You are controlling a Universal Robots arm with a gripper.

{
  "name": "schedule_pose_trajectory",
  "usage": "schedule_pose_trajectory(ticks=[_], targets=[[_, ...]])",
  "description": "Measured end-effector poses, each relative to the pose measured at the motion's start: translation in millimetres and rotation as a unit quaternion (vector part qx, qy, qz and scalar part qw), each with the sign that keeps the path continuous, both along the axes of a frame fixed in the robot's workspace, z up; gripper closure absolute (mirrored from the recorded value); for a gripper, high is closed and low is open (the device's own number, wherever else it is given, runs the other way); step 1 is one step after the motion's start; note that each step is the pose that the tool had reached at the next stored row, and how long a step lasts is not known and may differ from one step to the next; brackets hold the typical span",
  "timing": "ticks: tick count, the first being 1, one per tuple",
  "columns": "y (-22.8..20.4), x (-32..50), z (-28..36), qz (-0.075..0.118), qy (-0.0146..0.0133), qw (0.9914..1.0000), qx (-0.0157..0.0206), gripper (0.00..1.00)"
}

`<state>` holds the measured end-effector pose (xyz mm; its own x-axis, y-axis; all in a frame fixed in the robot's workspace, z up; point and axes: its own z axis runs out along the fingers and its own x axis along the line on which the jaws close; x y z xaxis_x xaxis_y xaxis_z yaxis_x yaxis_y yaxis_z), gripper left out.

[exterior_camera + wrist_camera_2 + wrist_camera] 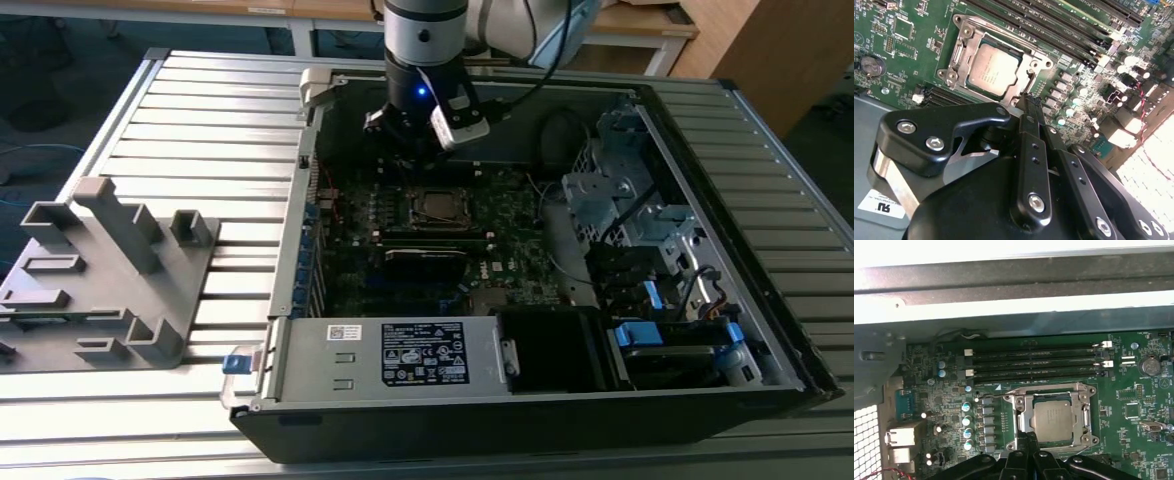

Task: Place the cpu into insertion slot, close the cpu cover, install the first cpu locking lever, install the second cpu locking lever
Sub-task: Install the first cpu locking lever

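Any contact at their tips is hidden behind the fingers [1026, 145] themselves, which are pressed together just beside the cpu cover [1022, 412] edge, the cover lying flat around the cpu [1054, 421] seated in its socket [1089, 416].

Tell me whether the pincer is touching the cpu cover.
Cannot tell. In both wrist views the tip of the pincer overlaps the edge of the cpu cover; neither contact nor a gap shows plainly.

No legible text; power supply label [424, 352] unreadable.
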<state>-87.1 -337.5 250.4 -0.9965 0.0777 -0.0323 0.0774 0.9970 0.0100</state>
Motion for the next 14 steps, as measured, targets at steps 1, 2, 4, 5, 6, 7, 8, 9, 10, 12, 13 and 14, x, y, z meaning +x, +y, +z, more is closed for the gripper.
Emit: schedule_pose_trajectory(ticks=[1,2,4,5,6,7,8,9,10,12,13,14], targets=[[0.0,0.0,0.0,0.000,-0.0001,1.00000,0.0000,0.90],[-0.1,0.0,0.4,0.000,0.0000,1.00000,0.0000,0.90],[-0.1,-0.1,1.7,0.000,0.0000,1.00000,0.0002,0.90],[-0.1,-0.1,2.5,0.000,-0.0001,1.00000,0.0003,0.90],[-0.1,-0.1,3.2,0.000,0.0000,1.00000,0.0003,0.90],[-0.1,-0.1,3.3,0.000,-0.0001,1.00000,0.0004,0.90],[0.0,-0.1,3.3,0.000,-0.0001,1.00000,0.0004,0.90],[0.0,0.0,3.3,0.000,-0.0001,1.00000,0.0004,0.90],[0.0,0.0,3.3,0.000,-0.0001,1.00000,0.0004,0.90],[-0.1,-0.1,3.4,0.000,-0.0001,1.00000,0.0003,0.90],[0.0,-0.4,3.4,0.000,0.0000,1.00000,0.0003,0.90],[-0.1,-1.2,3.4,0.000,-0.0001,1.00000,0.0003,0.90]])
